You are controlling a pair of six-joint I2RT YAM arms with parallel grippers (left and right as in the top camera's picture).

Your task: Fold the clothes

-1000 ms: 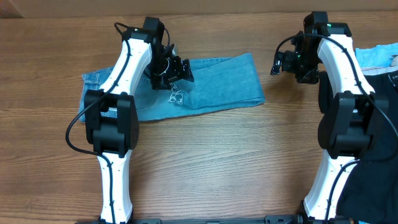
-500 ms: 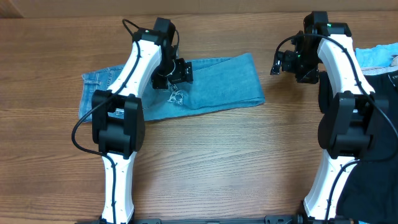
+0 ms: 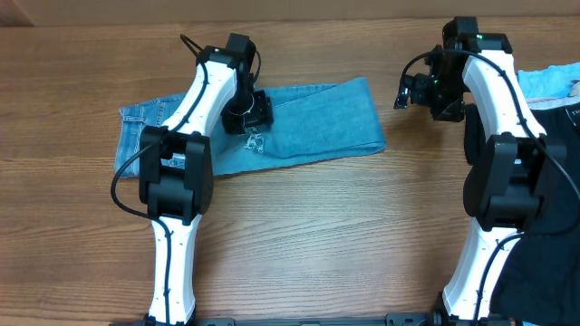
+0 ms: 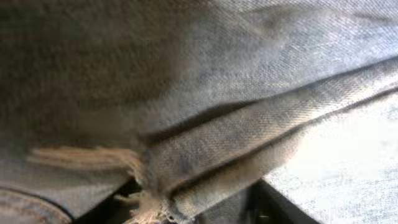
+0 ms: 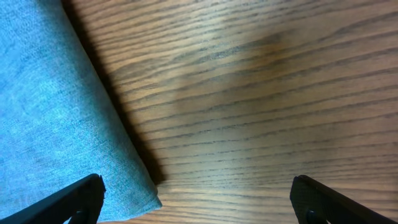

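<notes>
Seen from overhead, a wooden table (image 3: 317, 235) carries a pair of light blue jeans (image 3: 317, 122). They lie flat as a long folded band towards 11 o'clock from the table's middle, and their length runs from 9 to 3 o'clock. The left tool (image 3: 250, 110) sits low over the band, with a frayed whitish hem (image 3: 256, 140) just at its 6 o'clock. In the left wrist view, we see denim filling the frame, with a folded edge and loose threads close up. We cannot tell whether this tool is spread or pinching the cloth. The right tool (image 3: 410, 91) hovers at 2 o'clock, just off the band's right end. Its fingers are spread wide over bare wood and hold nothing. At the 3 o'clock edge, a light blue cloth (image 3: 544, 83) and a dark cloth (image 3: 564, 154) lie beside the right arm.
</notes>
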